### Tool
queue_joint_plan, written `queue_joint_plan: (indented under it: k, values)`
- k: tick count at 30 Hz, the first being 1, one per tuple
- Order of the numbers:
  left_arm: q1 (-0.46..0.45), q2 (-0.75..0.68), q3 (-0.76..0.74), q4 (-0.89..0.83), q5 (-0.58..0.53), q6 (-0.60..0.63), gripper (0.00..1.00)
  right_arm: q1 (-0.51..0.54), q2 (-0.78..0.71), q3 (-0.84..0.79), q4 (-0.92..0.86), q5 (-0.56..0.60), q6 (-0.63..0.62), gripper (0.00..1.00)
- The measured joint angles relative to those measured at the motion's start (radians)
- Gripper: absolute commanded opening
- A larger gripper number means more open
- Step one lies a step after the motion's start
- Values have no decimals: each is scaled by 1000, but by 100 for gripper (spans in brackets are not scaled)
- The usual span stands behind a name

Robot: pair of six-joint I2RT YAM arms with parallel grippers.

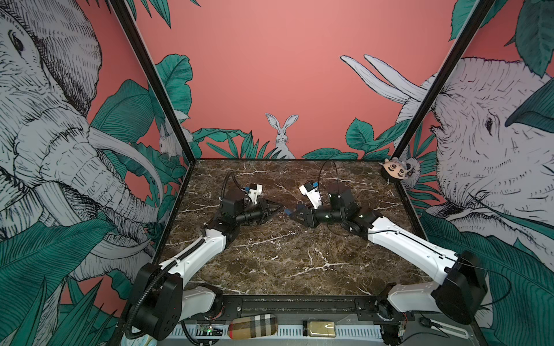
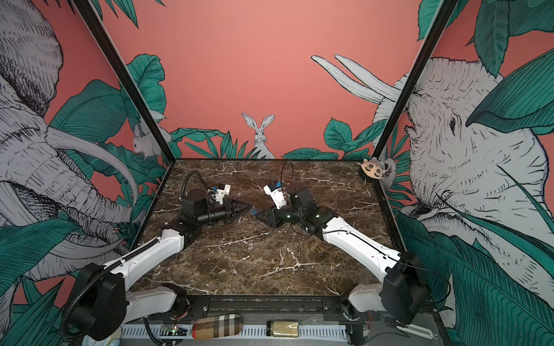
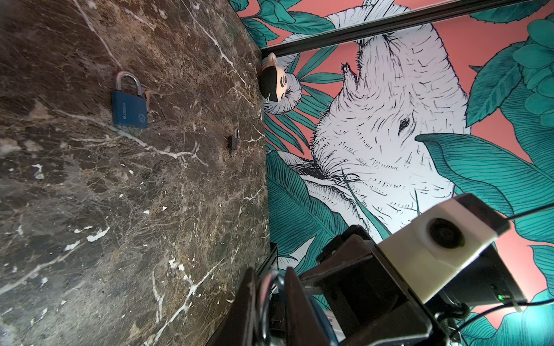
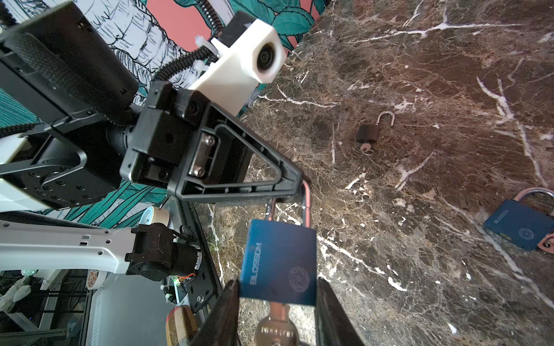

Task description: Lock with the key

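**End effectors have one padlock between them**

Left end effector is closing on the shackle of a blue padlock, its fingers on both sides of the steel loop. Right end effector grips the same padlock by its body. One finger lies against each narrow side, so its jaws stand partly spread around the blue block.

In both top views the two end effectors meet tip to tip above the middle of the tabletop. Only a small blue corner of the padlock shows between their tips there.

The key sits in the keyhole at the bottom of the body. Its silver head lies in the gap between the right end effector's fingers, on the wrist side of the blue block. Whether those fingers touch the key cannot be told. The shackle's two legs run from the body to the left end effector's tips, and whether the shackle is latched cannot be told either.

In the right wrist view a second padlock, also blue, lies flat on the tabletop, well apart from both end effectors. A black padlock, smaller and with its shackle swung open, lies on the tabletop beyond the left end effector's fingers, also well apart from them.
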Motion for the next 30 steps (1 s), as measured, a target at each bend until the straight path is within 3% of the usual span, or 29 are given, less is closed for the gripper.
queue_joint_plan:
  k: [12,17,22,30]
  values:
    - [0,0,11,9,0,3,7,5,1,0,-3,0,0,15]
    - [0,0,24,8,0,11,3,6,1,0,-1,0,-1,23]
    - [0,0,35,0,2,31,2,6,0,0,-1,1,0,40]
    - [0,0,59,-33,9,49,1,6,-5,0,5,12,-4,49]
